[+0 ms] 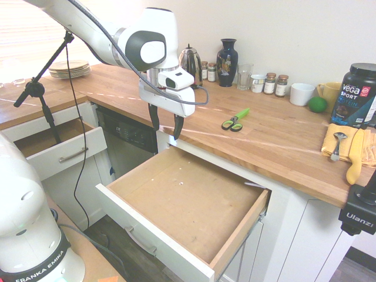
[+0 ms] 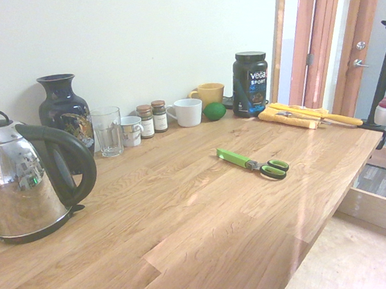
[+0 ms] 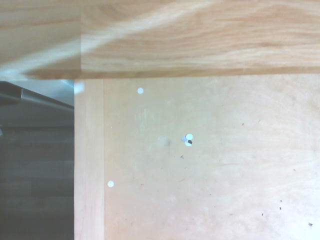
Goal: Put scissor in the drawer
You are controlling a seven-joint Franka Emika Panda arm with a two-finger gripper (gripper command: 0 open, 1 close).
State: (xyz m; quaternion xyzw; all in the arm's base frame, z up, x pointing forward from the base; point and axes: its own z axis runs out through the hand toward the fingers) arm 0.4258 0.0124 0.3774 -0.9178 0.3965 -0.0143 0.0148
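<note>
The scissor (image 1: 235,120) with green handles lies flat on the wooden countertop, also seen as the scissor (image 2: 253,163) from the other side, blades pointing toward the wall. The large drawer (image 1: 158,235) stands pulled out, its bare wood floor (image 3: 200,160) empty. My gripper (image 1: 166,130) hangs open over the drawer's back left corner, at the counter's edge, holding nothing. It is well left of the scissor and apart from it.
A smaller drawer (image 1: 64,154) stands open at left. Along the wall stand a kettle (image 2: 23,181), vase (image 2: 65,110), glass (image 2: 108,131), spice jars, mugs, a green ball (image 1: 317,104) and a black tub (image 1: 355,94). A yellow cloth (image 1: 352,147) with a spoon lies at right.
</note>
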